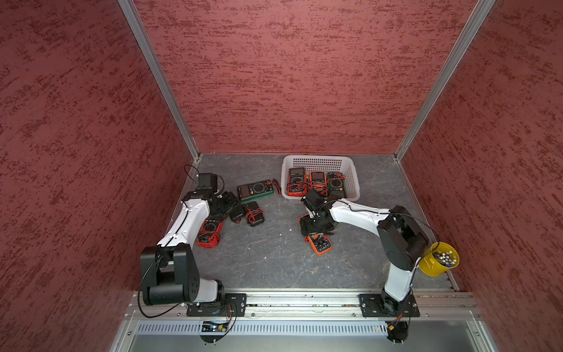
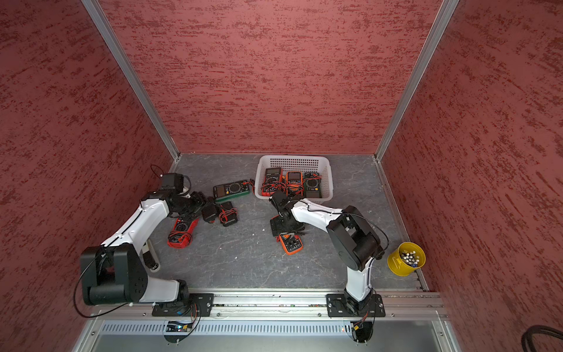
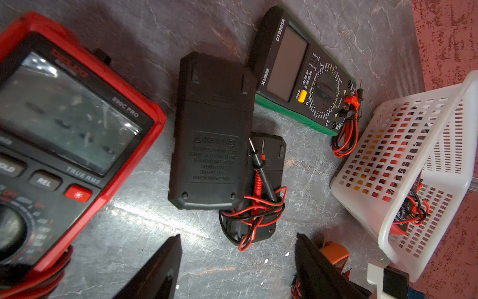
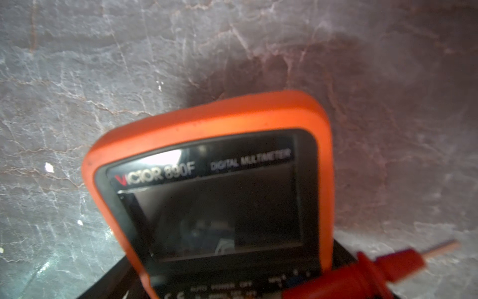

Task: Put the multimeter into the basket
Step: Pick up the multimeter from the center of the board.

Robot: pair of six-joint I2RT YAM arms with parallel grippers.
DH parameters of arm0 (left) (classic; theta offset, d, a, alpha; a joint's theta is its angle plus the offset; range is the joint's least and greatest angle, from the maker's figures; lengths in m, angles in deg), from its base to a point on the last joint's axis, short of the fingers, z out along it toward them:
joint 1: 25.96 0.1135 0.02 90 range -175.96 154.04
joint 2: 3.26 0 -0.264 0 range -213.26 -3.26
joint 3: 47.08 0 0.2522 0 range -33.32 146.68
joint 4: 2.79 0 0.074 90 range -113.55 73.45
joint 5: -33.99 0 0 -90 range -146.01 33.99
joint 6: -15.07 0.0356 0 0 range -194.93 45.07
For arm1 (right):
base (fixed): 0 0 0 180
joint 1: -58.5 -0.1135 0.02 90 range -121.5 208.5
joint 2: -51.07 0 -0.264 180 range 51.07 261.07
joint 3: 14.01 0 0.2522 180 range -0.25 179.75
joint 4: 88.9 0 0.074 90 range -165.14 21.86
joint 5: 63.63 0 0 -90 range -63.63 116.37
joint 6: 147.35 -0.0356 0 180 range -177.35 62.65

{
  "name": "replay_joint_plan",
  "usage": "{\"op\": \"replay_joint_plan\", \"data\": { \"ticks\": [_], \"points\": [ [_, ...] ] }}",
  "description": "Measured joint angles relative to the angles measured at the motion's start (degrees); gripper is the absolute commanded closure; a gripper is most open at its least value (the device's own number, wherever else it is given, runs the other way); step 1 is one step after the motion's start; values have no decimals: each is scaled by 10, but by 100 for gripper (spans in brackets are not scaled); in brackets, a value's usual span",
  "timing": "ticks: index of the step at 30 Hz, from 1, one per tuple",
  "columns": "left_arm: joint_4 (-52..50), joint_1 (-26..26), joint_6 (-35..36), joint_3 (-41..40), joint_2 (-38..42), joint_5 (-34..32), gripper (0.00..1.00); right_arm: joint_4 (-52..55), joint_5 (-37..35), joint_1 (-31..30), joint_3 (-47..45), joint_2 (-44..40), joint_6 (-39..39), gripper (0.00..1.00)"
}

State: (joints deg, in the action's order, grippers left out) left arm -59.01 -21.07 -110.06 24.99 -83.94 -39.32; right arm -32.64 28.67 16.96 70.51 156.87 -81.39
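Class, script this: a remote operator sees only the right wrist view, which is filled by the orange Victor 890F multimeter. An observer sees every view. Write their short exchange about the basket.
Operator: Where is the basket?
Observer: The white basket stands by the back wall, beyond the right gripper.
Operator: Is it empty?
Observer: No. A red multimeter, an orange multimeter and a green multimeter lie side by side inside.

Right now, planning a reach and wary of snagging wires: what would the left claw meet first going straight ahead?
Probably the small black multimeter wrapped in red and black leads, lying just ahead of the open left claw; depth is unclear.
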Motion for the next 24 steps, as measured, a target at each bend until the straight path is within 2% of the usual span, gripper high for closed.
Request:
{"op": "replay_joint_plan", "data": {
  "ticks": [3,10,13,16,20,24],
  "points": [
    [0,0,0,2,0,0,27,15,-14,-9,-3,-26,-6,71],
    [1,1,-2,17,0,0,27,73,-36,-14,11,-146,-26,74],
    [1,1,-4,23,0,0,16,111,-54,-13,45,-174,-31,72],
    [5,1,-6,26,0,0,1,148,-63,0,106,-177,-36,72],
    [6,2,-6,37,-5,0,0,196,-74,41,232,-141,-45,72],
    [18,3,-6,45,-12,0,0,243,-90,78,384,-48,-46,72]
  ]
}}
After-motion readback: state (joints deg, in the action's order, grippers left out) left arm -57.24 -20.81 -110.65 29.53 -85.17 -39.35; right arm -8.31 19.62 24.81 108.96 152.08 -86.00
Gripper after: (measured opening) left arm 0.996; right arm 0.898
